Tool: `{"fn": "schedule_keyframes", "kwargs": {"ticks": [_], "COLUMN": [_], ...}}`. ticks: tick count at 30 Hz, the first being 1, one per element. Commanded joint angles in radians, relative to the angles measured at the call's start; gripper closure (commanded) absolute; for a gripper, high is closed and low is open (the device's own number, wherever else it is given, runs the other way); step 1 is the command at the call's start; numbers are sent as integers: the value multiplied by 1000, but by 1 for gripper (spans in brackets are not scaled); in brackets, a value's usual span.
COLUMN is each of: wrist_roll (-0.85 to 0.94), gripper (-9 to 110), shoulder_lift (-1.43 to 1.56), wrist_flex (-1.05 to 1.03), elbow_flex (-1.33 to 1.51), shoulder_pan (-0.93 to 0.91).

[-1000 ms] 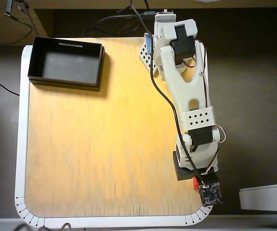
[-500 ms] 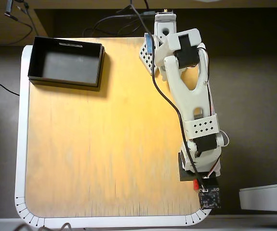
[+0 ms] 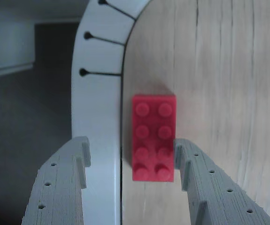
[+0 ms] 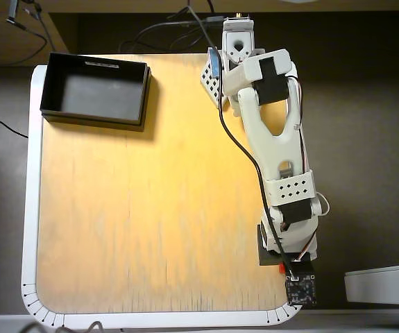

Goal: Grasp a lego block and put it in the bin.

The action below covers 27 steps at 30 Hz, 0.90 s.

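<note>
1. in the wrist view the grey two-finger end effector [image 3: 132, 157] is spread apart and grips nothing; the right finger sits just beside the brick's lower right side, possibly touching, and the left finger stands apart over the white rim.
2. one small bright red studded plastic lego block [image 3: 153, 137] lies flat between the jaws at the desk's edge, its long left side along the seam where the pale wooden desk [image 3: 228, 84] meets its white rounded border [image 3: 97, 108] with black tick marks.
3. over the last second the white arm [image 4: 272, 139] has stretched further toward the near right corner of the desk in the overhead view, so the end effector has come down around the block; only a red sliver [image 4: 281, 266] shows there under the wrist.
4. in my judgement that puts the task at the closing stage: the jaws bracket the block but are off-centre, so a squeeze may push it before it seats.
5. one shallow rectangular black tray bin [image 4: 95, 89] sits empty at the far left corner, well apart from the block.
</note>
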<state>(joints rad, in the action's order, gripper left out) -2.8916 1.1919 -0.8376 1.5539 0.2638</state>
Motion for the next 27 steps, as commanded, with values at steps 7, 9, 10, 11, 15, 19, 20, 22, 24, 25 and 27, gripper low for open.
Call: {"fn": "schedule_keyframes", "kwargs": {"ticks": [7, 9, 10, 11, 15, 19, 20, 22, 24, 25, 27], "wrist_roll": [-6, -8, -9, -9, -15, -21, -23, -23, -23, -23, -23], "gripper": [83, 83, 83, 83, 83, 84, 84, 86, 86, 87, 92], "shoulder_lift": [6, 3, 2, 0, -8, -18, -20, -25, -29, -31, -34], "wrist_flex": [29, 29, 29, 29, 29, 29, 29, 28, 28, 28, 28], "elbow_flex": [-138, -138, -137, -137, -135, -135, -135, -135, -133, -133, -133], "shoulder_pan": [-12, -18, -21, -25, -37, -44, -46, -48, -49, -51, -52]}}
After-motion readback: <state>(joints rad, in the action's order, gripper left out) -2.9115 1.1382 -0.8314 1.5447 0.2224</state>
